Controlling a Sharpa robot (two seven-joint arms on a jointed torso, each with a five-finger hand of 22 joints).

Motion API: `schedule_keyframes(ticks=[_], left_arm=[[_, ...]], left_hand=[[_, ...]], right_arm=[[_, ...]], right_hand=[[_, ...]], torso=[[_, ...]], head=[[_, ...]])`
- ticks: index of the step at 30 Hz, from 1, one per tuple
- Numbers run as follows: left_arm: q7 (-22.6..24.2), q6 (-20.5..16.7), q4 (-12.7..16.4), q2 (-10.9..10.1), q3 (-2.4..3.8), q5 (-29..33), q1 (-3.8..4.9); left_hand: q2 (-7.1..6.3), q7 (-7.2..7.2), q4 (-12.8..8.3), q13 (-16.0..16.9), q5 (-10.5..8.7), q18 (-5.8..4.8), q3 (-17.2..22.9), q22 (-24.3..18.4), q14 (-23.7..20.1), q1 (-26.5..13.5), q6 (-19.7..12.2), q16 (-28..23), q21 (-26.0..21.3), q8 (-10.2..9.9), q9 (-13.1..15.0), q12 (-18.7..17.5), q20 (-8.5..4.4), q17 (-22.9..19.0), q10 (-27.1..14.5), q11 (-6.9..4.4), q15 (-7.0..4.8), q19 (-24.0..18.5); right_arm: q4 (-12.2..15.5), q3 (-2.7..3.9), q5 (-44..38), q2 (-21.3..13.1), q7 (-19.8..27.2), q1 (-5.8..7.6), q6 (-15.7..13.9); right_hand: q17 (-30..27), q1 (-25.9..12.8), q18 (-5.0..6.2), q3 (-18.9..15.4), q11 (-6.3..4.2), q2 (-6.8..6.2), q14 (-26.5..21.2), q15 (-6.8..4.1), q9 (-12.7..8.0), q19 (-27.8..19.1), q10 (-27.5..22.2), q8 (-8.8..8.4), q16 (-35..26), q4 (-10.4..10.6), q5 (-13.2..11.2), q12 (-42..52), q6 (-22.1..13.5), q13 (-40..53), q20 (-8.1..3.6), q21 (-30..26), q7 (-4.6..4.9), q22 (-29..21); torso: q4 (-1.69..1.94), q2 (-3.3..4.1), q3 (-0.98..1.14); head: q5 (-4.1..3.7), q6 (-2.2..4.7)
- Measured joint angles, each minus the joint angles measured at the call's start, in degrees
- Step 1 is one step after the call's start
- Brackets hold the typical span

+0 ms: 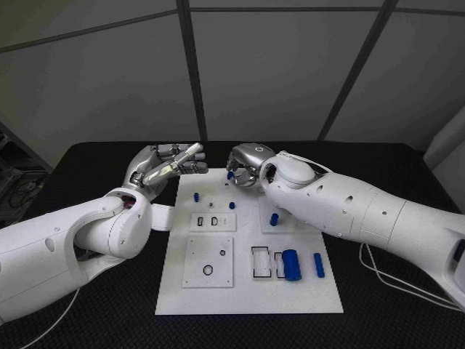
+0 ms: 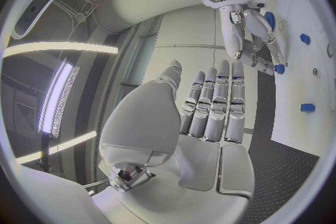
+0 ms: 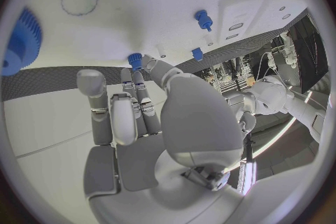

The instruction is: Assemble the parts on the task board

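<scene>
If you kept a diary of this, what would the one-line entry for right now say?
left hand: raised, fingers straight, holds nothing | right hand: fingertips on small blue peg at far edge of white task board | assembly unfinished

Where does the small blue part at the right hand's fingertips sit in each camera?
Head view: small blue plastic part at the white task board's far end, beside the right hand.
Left wrist view: the part at that hand's fingertips.
Right wrist view: the part at its own fingertips.
Shared landmark: the right hand.
</scene>
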Motion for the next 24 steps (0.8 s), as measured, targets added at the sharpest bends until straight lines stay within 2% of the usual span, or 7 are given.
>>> schedule_keyframes(ticks=[5,6,9,12,17,20,24], left_arm=[[-0.02,0.02,-0.05,-0.21,0.00,-0.01,0.01],[-0.02,0.04,-0.05,-0.27,0.00,-0.01,0.01],[-0.03,0.13,-0.07,-0.48,0.00,-0.01,0.01],[-0.03,0.28,-0.16,-0.69,-0.01,-0.01,0.01],[-0.04,0.59,-0.29,-0.93,-0.01,-0.01,0.00],[-0.04,0.75,-0.46,-0.94,-0.01,-0.01,0.00],[-0.04,0.92,-0.75,-0.90,-0.01,-0.01,0.00]], left_hand=[[0.00,0.00,0.00,0.00,0.00,0.00,0.00,0.00,0.00,0.00,0.00,-0.02,0.00,0.00,0.00,0.00,0.00,0.00,0.00,0.00,0.00,0.00],[0.00,0.00,0.00,0.00,0.00,0.01,0.00,0.00,0.00,0.00,0.00,-0.02,0.00,0.00,0.00,0.00,0.00,0.00,0.00,0.00,0.00,0.00],[0.03,0.00,0.00,0.00,0.00,0.01,0.00,0.00,0.00,-0.03,0.00,-0.02,-0.22,0.00,0.00,0.00,0.00,0.00,0.00,0.00,0.00,0.00],[0.24,0.00,0.00,0.00,0.00,0.01,0.00,-0.07,0.00,-0.24,0.00,-0.02,-0.23,0.01,0.00,0.00,0.00,-0.01,0.00,0.00,0.00,0.00],[0.24,0.00,-0.05,0.00,0.00,0.01,0.06,-0.07,0.00,-0.24,0.00,-0.25,-0.23,0.01,0.00,0.00,0.00,-0.01,0.00,0.00,0.00,0.00],[0.24,0.00,-0.16,0.00,0.00,0.00,0.17,-0.07,0.00,-0.24,0.00,-0.24,-0.22,0.01,0.00,0.00,0.00,-0.01,0.00,0.00,0.00,0.00],[0.24,0.00,-0.16,0.00,0.00,0.00,0.17,-0.07,0.00,-0.24,0.00,-0.24,-0.22,0.01,0.00,0.00,0.00,-0.01,0.00,0.00,0.00,0.00]], right_arm=[[4.10,-0.01,-0.04,-3.42,-0.16,0.00,-1.02],[4.99,-0.01,-0.04,-4.32,-0.17,0.00,-1.32],[8.52,0.00,0.45,-8.15,-0.26,0.08,-2.58],[12.15,0.03,1.55,-12.58,-0.30,0.35,-3.93],[16.93,0.06,4.36,-19.15,-0.61,0.53,-4.80],[18.79,0.06,6.37,-22.07,-1.12,0.53,-4.51],[19.97,0.04,8.06,-24.49,-1.89,0.54,-3.24]], right_hand=[[-0.63,0.00,0.01,-0.20,-0.02,0.00,0.00,0.00,0.02,-0.75,0.02,0.00,-0.42,0.20,0.00,0.86,0.00,0.06,0.09,-0.64,0.00,-0.76],[-1.12,0.00,0.01,-0.27,-0.37,0.00,0.00,0.00,0.09,-1.20,0.38,0.00,-0.71,0.26,0.00,1.28,0.19,0.14,0.08,-1.13,-0.19,-1.47],[-2.31,-0.60,0.01,-0.73,-1.04,-0.60,0.00,0.00,0.24,-2.15,1.94,0.00,-1.35,0.73,0.00,2.61,0.82,0.30,-0.10,-2.13,-0.82,-3.01],[-2.25,-1.29,0.00,-1.45,-1.47,-1.29,-0.05,-0.08,0.28,-2.15,4.00,0.02,-1.35,1.45,0.00,3.97,0.84,0.55,-0.10,-2.13,-0.84,-3.05],[-1.18,-2.94,0.00,-3.32,-2.67,-2.94,-0.01,-1.26,0.35,-1.08,10.16,0.35,-1.28,3.25,1.31,7.72,1.10,2.00,-1.17,-1.25,-1.18,-1.19],[0.83,-2.74,0.01,-5.57,-3.67,-3.73,-0.01,-2.10,0.33,0.55,14.21,0.35,0.03,3.74,1.65,10.98,0.37,4.05,-1.76,0.15,-1.91,1.00],[4.23,-0.87,0.01,-11.21,-4.73,-3.92,-0.02,-3.12,0.41,3.56,15.25,0.69,2.83,5.18,3.33,22.22,-0.46,13.51,-2.88,3.27,-2.74,5.82]], torso=[[-0.12,-0.03,0.01],[-0.14,-0.03,0.01],[-0.23,-0.07,0.02],[-0.38,-0.12,0.07],[-0.77,-0.16,0.15],[-1.01,-0.19,0.28],[-1.26,-0.19,0.38]], head=[[-0.05,0.15],[-0.11,0.16],[-0.18,0.18],[-0.18,0.19],[-0.18,0.52],[-0.06,0.69],[-0.04,0.96]])
